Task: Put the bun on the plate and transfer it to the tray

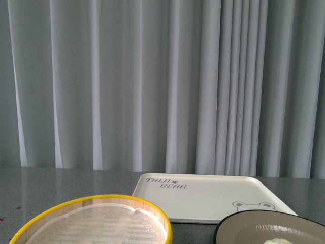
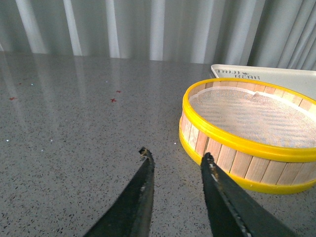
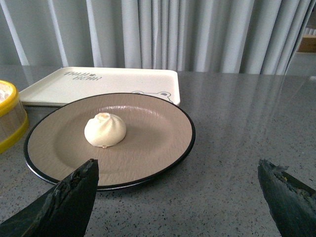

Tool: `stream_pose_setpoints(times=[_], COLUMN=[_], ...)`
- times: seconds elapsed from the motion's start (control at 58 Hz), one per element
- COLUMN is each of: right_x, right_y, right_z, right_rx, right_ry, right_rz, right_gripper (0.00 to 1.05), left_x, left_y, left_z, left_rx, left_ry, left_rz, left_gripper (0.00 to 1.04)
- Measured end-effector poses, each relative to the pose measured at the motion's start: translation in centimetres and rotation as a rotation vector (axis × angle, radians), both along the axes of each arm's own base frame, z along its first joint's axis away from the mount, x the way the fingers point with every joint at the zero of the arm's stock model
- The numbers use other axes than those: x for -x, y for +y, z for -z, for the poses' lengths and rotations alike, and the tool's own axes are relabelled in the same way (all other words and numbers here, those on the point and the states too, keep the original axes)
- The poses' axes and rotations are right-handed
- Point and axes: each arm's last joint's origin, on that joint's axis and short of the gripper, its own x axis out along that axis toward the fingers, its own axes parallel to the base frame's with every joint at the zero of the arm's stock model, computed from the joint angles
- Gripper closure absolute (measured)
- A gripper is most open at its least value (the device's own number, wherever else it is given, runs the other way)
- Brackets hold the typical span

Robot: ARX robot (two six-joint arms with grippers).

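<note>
The off-white bun point(image 3: 104, 130) sits on the beige plate point(image 3: 158, 133) with the black rim, left of the plate's middle in the right wrist view. In the front view the plate point(image 1: 254, 223) shows at the bottom right with a sliver of the bun point(image 1: 277, 241). The cream tray point(image 1: 203, 195) lies behind the plate and also shows in the right wrist view point(image 3: 64, 86) and the left wrist view point(image 2: 276, 74). My right gripper point(image 3: 177, 170) is open wide and empty, just short of the plate's near rim. My left gripper point(image 2: 175, 155) is open and empty over bare table beside the steamer basket.
A yellow-rimmed wooden steamer basket point(image 2: 247, 143) with a white liner stands left of the plate, also in the front view point(image 1: 91, 223) and at the right wrist view's edge point(image 3: 10, 118). Grey speckled tabletop point(image 2: 74, 128) extends around. Grey curtains point(image 1: 152, 81) hang behind the table.
</note>
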Motion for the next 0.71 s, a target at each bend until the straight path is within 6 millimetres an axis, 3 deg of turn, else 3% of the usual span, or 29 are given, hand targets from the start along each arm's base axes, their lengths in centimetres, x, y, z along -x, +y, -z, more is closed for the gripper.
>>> stream_pose_setpoints(times=[0.121, 0.31, 0.707], right_x=[0.0, 0.0, 0.0], right_y=[0.0, 0.0, 0.0], right_z=[0.0, 0.0, 0.0], right_rx=[0.0, 0.0, 0.0], right_ry=[0.0, 0.0, 0.0], right_rz=[0.0, 0.0, 0.0], right_gripper=[0.09, 0.09, 0.09], left_x=[0.0, 0.0, 0.0], left_y=[0.0, 0.0, 0.0], left_z=[0.0, 0.0, 0.0], left_rx=[0.0, 0.0, -0.002], left_ry=[0.0, 0.0, 0.0], left_rz=[0.0, 0.0, 0.0], left_gripper=[0.4, 0.06, 0.07])
